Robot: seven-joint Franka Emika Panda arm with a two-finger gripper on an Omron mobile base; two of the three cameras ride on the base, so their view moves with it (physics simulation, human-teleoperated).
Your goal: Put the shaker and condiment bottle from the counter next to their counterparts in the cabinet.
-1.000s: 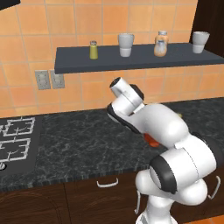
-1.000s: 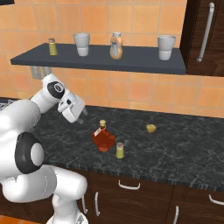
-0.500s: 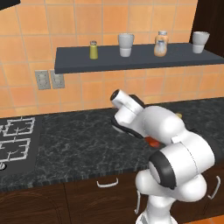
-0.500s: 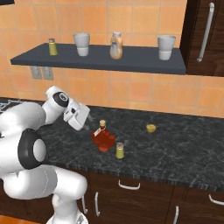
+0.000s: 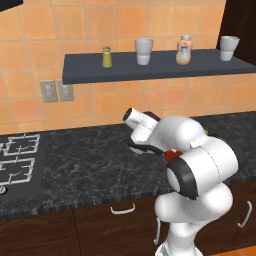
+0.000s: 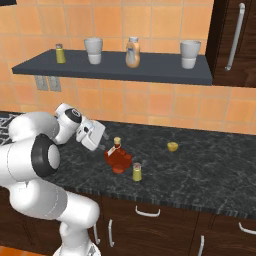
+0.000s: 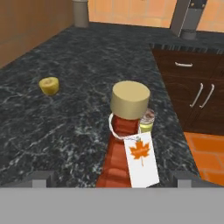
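condiment bottle (image 7: 127,144): base cut off at the hand view's bottom; in the left base view mostly covered by the arm.
shaker (image 7: 146,121): largely hidden behind the bottle's neck in the hand view.
gripper (image 6: 101,145): fingertips too small to be made out in the right base view.
counter (image 6: 210,170): right end cut by the picture's edge.
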